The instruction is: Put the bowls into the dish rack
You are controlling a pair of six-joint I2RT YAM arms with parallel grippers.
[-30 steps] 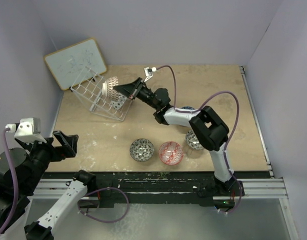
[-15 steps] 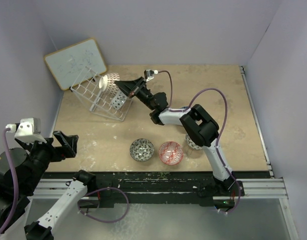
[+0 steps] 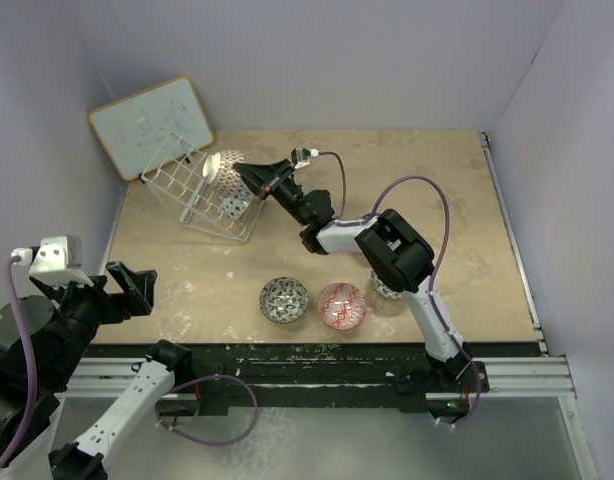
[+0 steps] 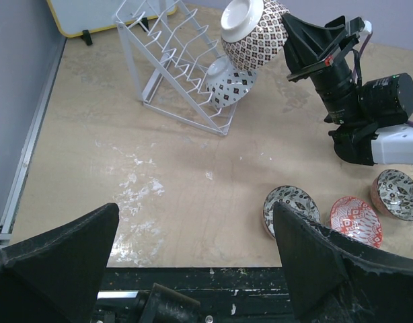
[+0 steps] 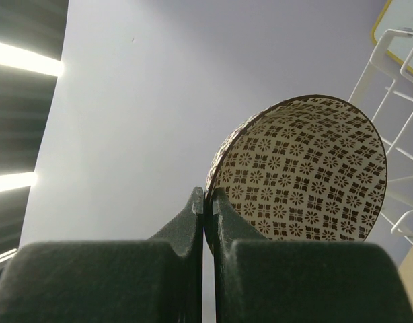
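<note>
Held bowl point(image 4: 250, 30): patterned ceramic, likely rigid, slick-glazed and chippable, so take it by the rim. Your right gripper point(image 5: 208, 195) is pinched fully shut on its wall, just above the dish rack point(image 4: 183, 114). Rack contents: one racked bowl point(image 4: 230, 84), on edge. On the table point(image 4: 193, 188): grey bowl point(image 4: 290, 205), red bowl point(image 4: 354, 217), far bowl point(image 4: 398, 194). Left gripper point(image 4: 196, 256): spread wide, empty.

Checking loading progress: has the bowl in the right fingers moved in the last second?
Yes. Against the dish rack, the held bowl shifted slightly up-frame and rolled, its white foot now showing.
</note>
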